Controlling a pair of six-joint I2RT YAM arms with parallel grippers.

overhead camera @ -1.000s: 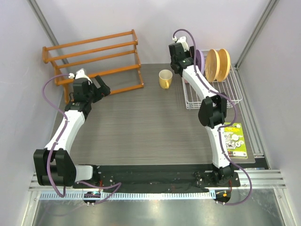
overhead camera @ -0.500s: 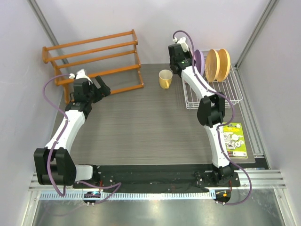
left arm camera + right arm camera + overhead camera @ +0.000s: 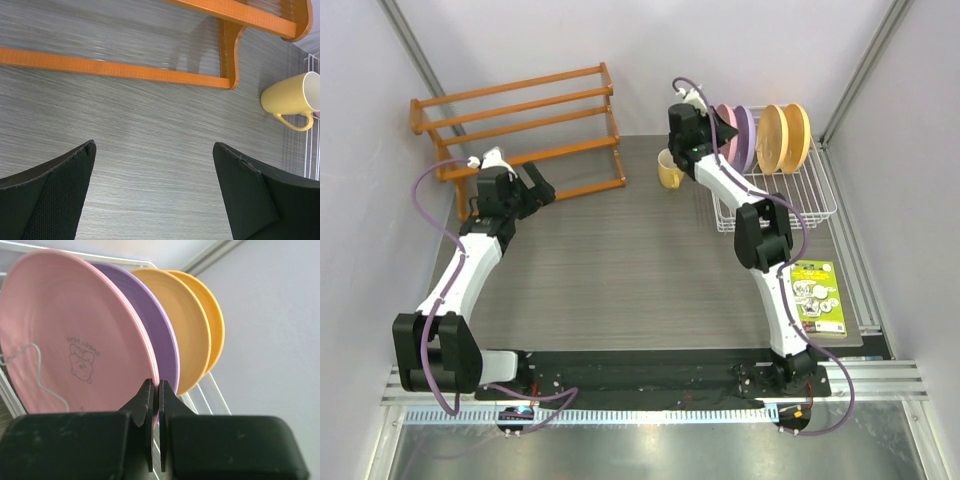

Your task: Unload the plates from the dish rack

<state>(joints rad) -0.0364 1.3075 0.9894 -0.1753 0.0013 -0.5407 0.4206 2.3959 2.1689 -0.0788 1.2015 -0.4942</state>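
Observation:
Several plates stand on edge in the white wire dish rack (image 3: 802, 196) at the back right. My right gripper (image 3: 155, 390) is shut on the lower rim of the pink plate (image 3: 70, 340). Behind it come the lilac plate (image 3: 161, 337) and two orange-yellow plates (image 3: 194, 335) (image 3: 214, 315). From above, the pink plate (image 3: 726, 128) shows beside my right gripper (image 3: 710, 128), left of the lilac plate (image 3: 745, 135) and the orange-yellow ones (image 3: 771, 138). My left gripper (image 3: 542, 186) hovers open over bare table (image 3: 154, 145), far from the rack.
A yellow mug (image 3: 669, 172) (image 3: 292, 94) stands on the table just left of the dish rack, close under my right arm. An orange wooden slatted rack (image 3: 520, 120) (image 3: 150, 70) fills the back left. A green printed card (image 3: 817, 296) lies at the right edge.
My right gripper closed on the pink plate's rim and shifted left with it, so the pink plate now shows apart from the lilac one. The left arm has not moved.

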